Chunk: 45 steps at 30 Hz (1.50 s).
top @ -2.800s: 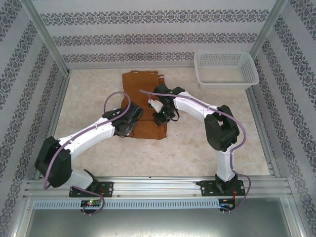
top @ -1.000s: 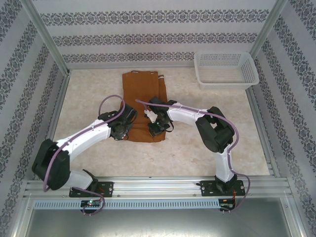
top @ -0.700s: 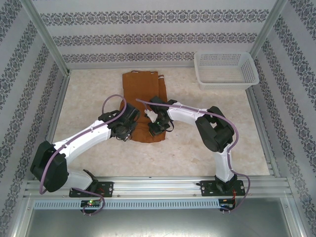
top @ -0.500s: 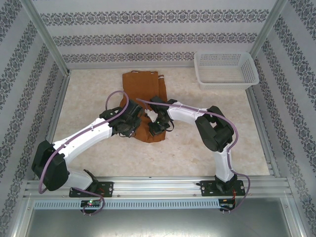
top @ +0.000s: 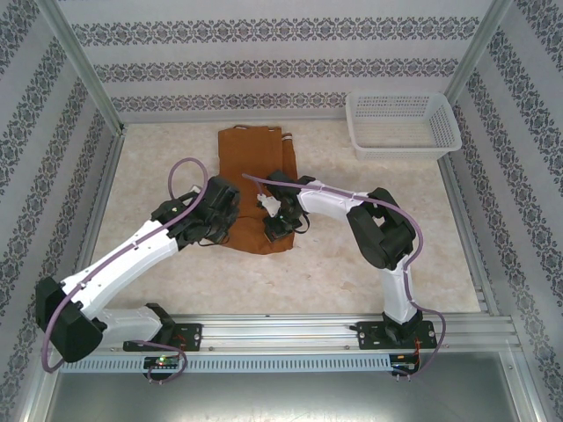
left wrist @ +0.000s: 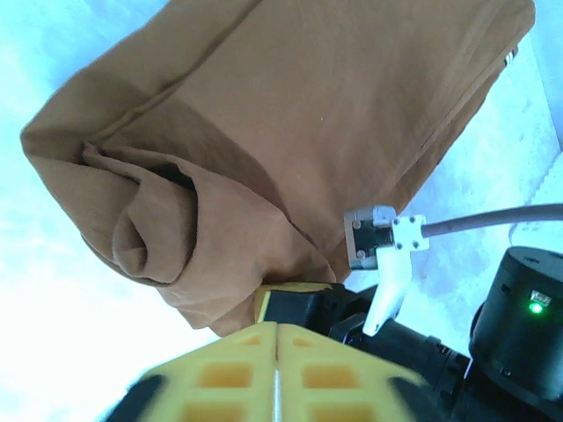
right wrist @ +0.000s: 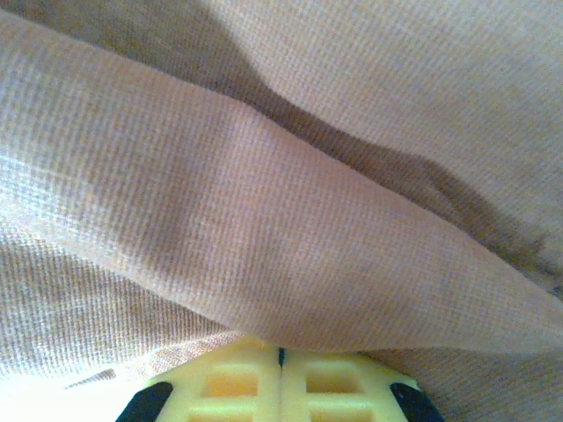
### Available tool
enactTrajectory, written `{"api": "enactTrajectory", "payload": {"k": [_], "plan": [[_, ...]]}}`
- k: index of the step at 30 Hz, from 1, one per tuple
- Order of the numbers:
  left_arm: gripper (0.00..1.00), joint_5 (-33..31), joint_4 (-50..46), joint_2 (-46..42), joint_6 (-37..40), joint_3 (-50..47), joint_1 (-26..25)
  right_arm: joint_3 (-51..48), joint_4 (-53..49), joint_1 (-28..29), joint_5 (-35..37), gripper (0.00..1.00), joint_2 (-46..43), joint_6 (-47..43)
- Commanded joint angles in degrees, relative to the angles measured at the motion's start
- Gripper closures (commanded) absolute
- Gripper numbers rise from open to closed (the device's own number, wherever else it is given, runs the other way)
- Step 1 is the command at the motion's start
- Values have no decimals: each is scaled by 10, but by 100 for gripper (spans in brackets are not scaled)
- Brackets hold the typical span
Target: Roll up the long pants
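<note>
White mesh basket [top: 403, 123] on pale marbled tabletop [top: 325, 272]; behind and beside basket, floral-striped wall panels [top: 264, 61]; aluminium rail [top: 281, 332] well in front of basket.

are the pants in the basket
No, the pants lie flat on the table, well to the left of the basket in the top view.

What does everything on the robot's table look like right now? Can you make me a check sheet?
Surface: table, pale and marbled.
Job's things: long pants lying flat, near end loosely bunched.
Clutter: white basket in the far right corner.
Tools: left tool shut, nothing between its pads; right tool shut, tips under a cloth fold.
Cables: purple cable loops up near the left tool.
Surroundings: patterned walls.
</note>
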Motion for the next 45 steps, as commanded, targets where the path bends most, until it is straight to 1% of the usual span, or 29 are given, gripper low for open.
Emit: {"api": "enactTrajectory", "payload": {"k": [1,3,7,9,12,17,20,22,24,26,28,32,35,40,42,45], "plan": [[100,43,52,50,-15,-19,-19,-5,9,-7,26,100,47,5],[100,59,84,82,-17,-21,-27,-4,7,-7,25,100,46,7],[100,61,99,137,-28,-15,-32,-5,3,-9,25,100,43,7],[100,58,97,151,-29,-14,-32,-5,1,-9,26,100,42,6],[100,36,63,157,-24,-10,-30,-5,-1,-12,26,100,41,5],[100,-22,16,123,-9,-40,-3,-6,-5,-17,24,100,43,0],[100,-87,-1,112,-1,-71,17,-8,-6,-18,24,100,45,-1],[100,-116,5,121,9,-92,37,-10,-6,-18,25,100,45,-2],[100,-129,39,142,26,-116,62,-11,-6,-18,23,100,44,-2],[100,-123,89,178,42,-137,89,-12,-7,-18,23,100,45,-2],[100,-116,115,222,53,-137,107,-13,-8,-17,23,100,44,-2],[100,-100,107,323,79,-77,122,-16,-12,-18,26,100,38,-3],[100,-92,105,364,94,-41,122,-22,-14,-20,29,100,34,-4],[100,-94,79,364,102,-17,134,-30,-13,-22,31,100,24,-4],[100,-88,60,339,103,-23,148,-31,-14,-22,31,100,23,-4],[100,-99,13,281,100,-29,157,-29,-13,-23,29,100,25,-4]]}}
